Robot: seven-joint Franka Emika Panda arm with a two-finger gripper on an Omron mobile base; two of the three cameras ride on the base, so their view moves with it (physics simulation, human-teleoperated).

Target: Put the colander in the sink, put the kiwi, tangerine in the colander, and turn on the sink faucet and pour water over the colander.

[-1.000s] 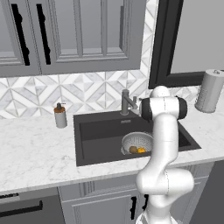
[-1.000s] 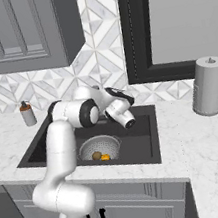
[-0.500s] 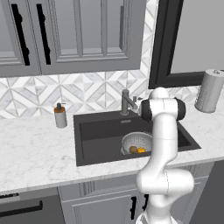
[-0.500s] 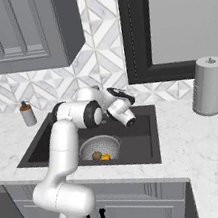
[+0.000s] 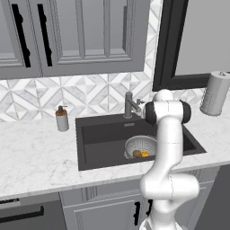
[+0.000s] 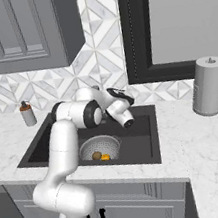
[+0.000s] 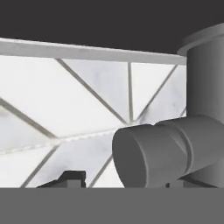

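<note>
Colander (image 5: 140, 147) with kiwi (image 5: 136, 153) and tangerine (image 5: 145, 154) sits in sink (image 5: 96, 134); jaws' spread unclear.

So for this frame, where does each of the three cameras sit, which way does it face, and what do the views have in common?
Left base view: behind the arm on its left, looking forward and down at the sink; the white arm rises at lower right.
Right base view: behind on the right, facing the same sink; the arm rises at lower left, gripper by the sink faucet.
Hand view: on the hand, close up on the faucet's lever against the tiled wall; finger tips at the bottom.
Shared: both base views show the colander holding the kiwi and tangerine.
</note>
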